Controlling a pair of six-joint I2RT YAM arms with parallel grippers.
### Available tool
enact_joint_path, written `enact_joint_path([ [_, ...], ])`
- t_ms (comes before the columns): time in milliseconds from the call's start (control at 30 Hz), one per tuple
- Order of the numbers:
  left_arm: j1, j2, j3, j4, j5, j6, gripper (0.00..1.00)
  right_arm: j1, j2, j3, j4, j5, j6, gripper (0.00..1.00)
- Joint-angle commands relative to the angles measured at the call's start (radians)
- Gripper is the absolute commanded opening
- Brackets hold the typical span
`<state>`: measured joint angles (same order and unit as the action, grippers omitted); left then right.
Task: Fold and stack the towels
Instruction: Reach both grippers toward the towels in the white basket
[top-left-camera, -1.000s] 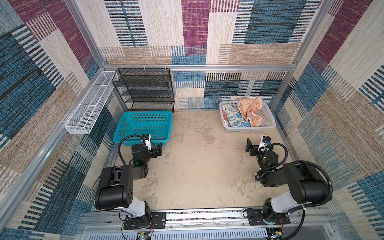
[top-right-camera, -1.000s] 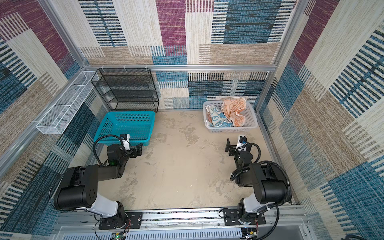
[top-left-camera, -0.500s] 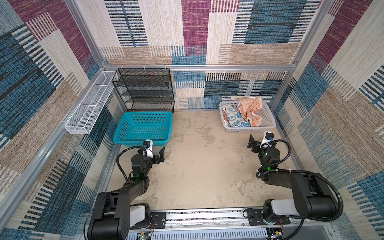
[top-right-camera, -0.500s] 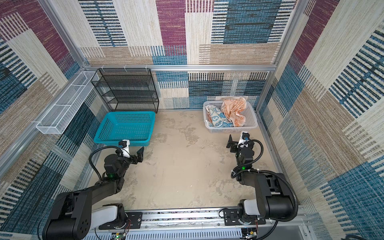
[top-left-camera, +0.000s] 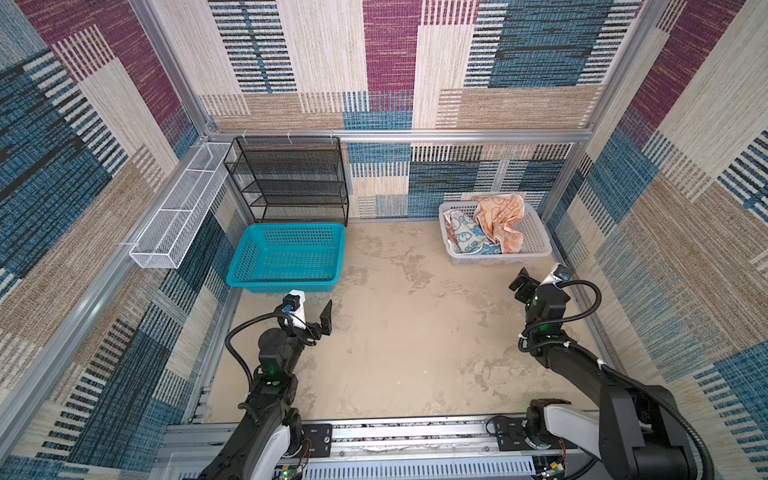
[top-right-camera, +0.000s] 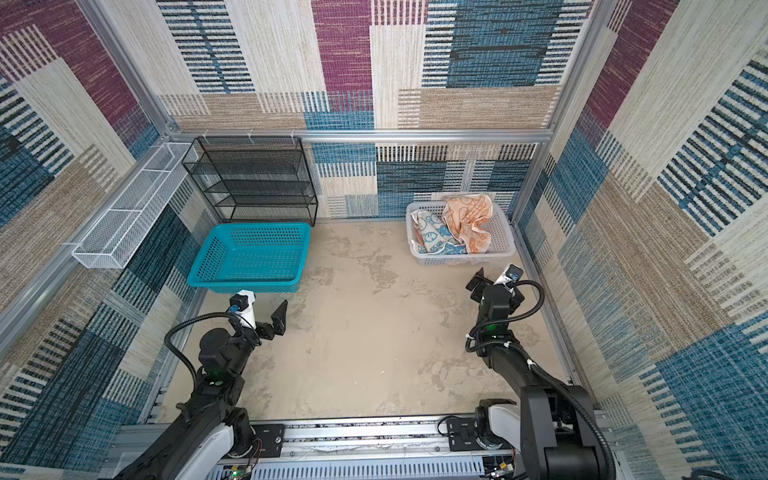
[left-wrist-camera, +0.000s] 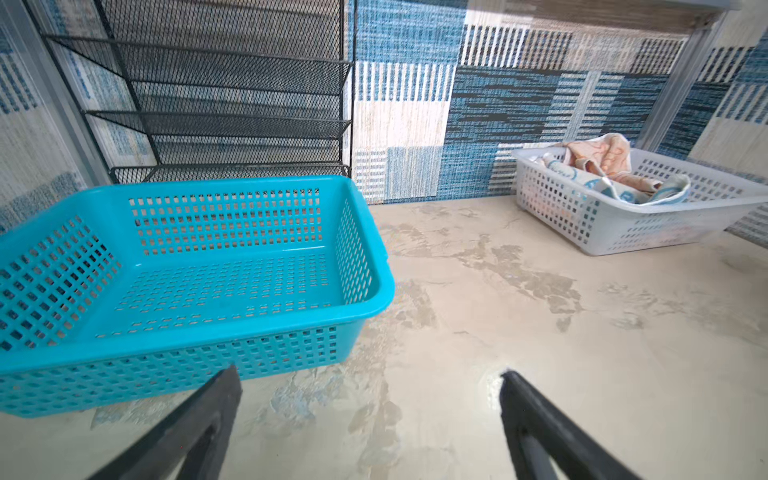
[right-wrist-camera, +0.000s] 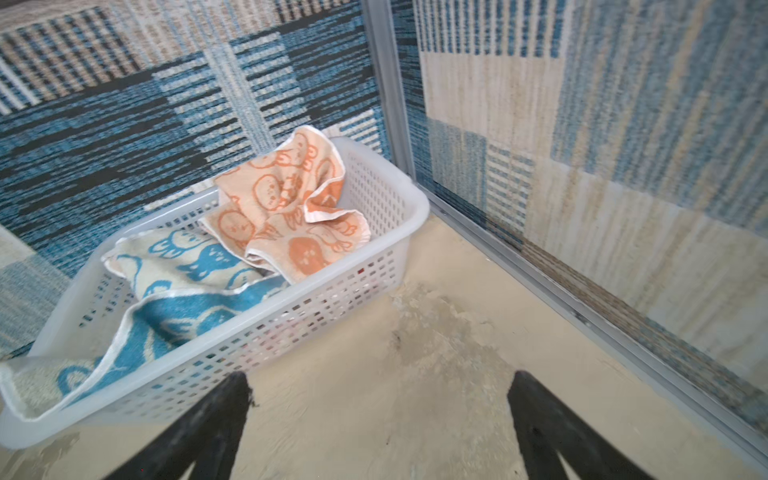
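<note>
Orange towel (right-wrist-camera: 282, 208) above white basket (right-wrist-camera: 386, 216) rim, blue towel (right-wrist-camera: 187, 316) overhanging — open tabletop (top-left-camera: 395, 353)

Tabletop (top-left-camera: 395, 353) centre passable, teal basket (top-left-camera: 282, 286) rear left, towels (top-left-camera: 496, 222) heaped in white basket (top-left-camera: 498, 260) rear right, black rack (top-left-camera: 291, 183) behind

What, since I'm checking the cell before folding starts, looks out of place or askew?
Nothing is spilled or broken. The blue towel and orange towel lie crumpled in the white basket; a corner of the blue one hangs over its rim, and the orange one pokes above it. A third, pinkish-brown towel shows beneath the blue one.
</note>
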<state>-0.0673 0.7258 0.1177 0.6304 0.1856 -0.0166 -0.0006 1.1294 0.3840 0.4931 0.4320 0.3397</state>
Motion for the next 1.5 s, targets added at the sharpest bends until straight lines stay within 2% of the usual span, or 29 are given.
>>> enact_joint_path([
  [0,-0.04,-0.016,0.04,-0.075,-0.023,0.019,0.99,0.001,-0.04,0.044,-0.175,0.083,0.17,0.99],
  [67,-0.062,0.012,0.088,-0.091,-0.008,0.003,0.99,0.001,-0.061,0.076,-0.23,0.062,0.215,0.99],
  [200,-0.1,0.133,0.204,-0.109,0.028,-0.077,0.99,0.001,-0.059,0.148,-0.254,-0.087,0.155,0.99],
  [300,-0.16,0.263,0.318,-0.111,0.061,-0.082,0.99,0.001,0.01,0.249,-0.324,-0.166,0.129,0.99],
  [600,-0.417,0.667,0.704,-0.172,0.05,0.096,0.99,-0.008,0.269,0.537,-0.505,-0.291,0.134,0.99],
  [767,-0.531,0.88,0.977,-0.294,0.101,0.195,0.99,-0.056,0.412,0.691,-0.597,-0.368,0.118,0.99],
  [800,-0.538,0.924,1.033,-0.319,0.123,0.195,0.99,-0.065,0.438,0.721,-0.619,-0.38,0.119,0.99],
  [867,-0.539,1.003,1.137,-0.367,0.24,0.198,0.99,-0.082,0.481,0.761,-0.657,-0.4,0.115,0.99],
  [967,-0.54,1.145,1.345,-0.529,0.448,0.249,0.99,-0.097,0.515,0.77,-0.659,-0.398,0.096,0.99],
  [1000,-0.541,1.182,1.391,-0.544,0.422,0.222,0.99,-0.099,0.525,0.773,-0.657,-0.402,0.087,1.0],
  [1067,-0.55,1.263,1.503,-0.565,0.169,0.078,0.99,-0.1,0.551,0.793,-0.665,-0.422,0.06,0.99],
  [1133,-0.558,1.329,1.627,-0.665,0.035,0.026,0.99,-0.102,0.566,0.801,-0.651,-0.474,0.035,0.97],
  [1233,-0.577,1.414,1.793,-0.825,0.053,0.131,0.99,-0.1,0.566,0.801,-0.626,-0.555,0.027,0.97],
  [1333,-0.626,1.446,1.832,-0.828,-0.043,0.246,0.99,-0.1,0.586,0.834,-0.633,-0.636,0.028,0.94],
  [1467,-0.667,1.505,1.895,-0.818,-0.13,0.325,0.99,-0.09,0.622,0.89,-0.656,-0.687,0.019,0.88],
])
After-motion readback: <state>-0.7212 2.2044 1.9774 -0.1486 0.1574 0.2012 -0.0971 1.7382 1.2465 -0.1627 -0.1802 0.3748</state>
